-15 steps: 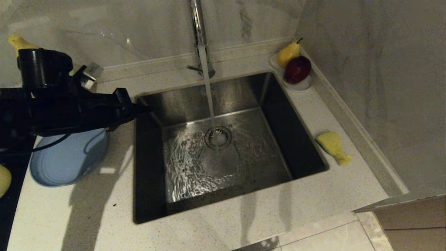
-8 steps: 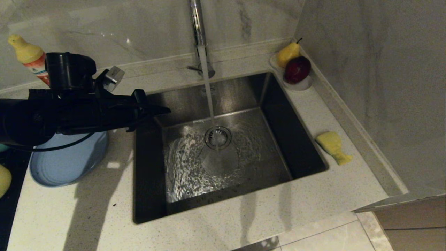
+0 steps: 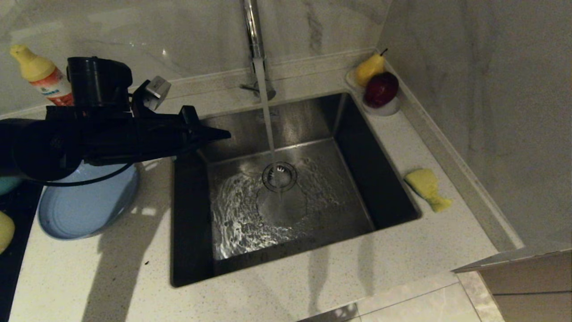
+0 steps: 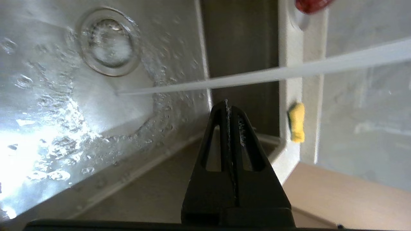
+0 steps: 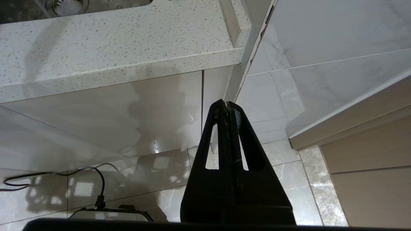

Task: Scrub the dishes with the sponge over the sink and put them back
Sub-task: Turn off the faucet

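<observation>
A: Where is the small yellow sponge (image 3: 427, 188)?

B: It lies flat on the speckled pale stone counter (image 3: 313, 286), on the strip to the right of the square stainless-steel sink (image 3: 313, 120), near the basin's front right corner and just beside its rim. Its long axis runs from back-left to front-right, the narrower end toward the front right. In the left wrist view the sponge (image 4: 296, 122) sits on the same ledge beyond the basin wall.

A: What does the sink hold?

B: Only water. A stream falls from the tall chrome tap (image 3: 253, 31) to just in front of the round drain strainer (image 3: 279, 175) and spreads in ripples over the basin floor.

A: The dishes?

B: The wide, shallow light-blue plate (image 3: 85, 205) rests empty on the counter left of the sink. At the far left edge a sliver of teal (image 3: 9, 183) and a bit of pale yellow (image 3: 5, 230) show; I cannot tell what they are.

A: Other containers?

B: A small white dish (image 3: 384, 107) in the back right corner holds a yellow pear (image 3: 369, 68) and a dark red round fruit (image 3: 380, 88), touching.

A: The grippers?

B: The left gripper (image 3: 225, 133) is clenched on nothing, tilted down over the sink's back left corner, pointing right. The right gripper (image 5: 226, 103), also clenched and empty, hangs just past the counter edge above the tiled floor (image 5: 282, 154).
</observation>
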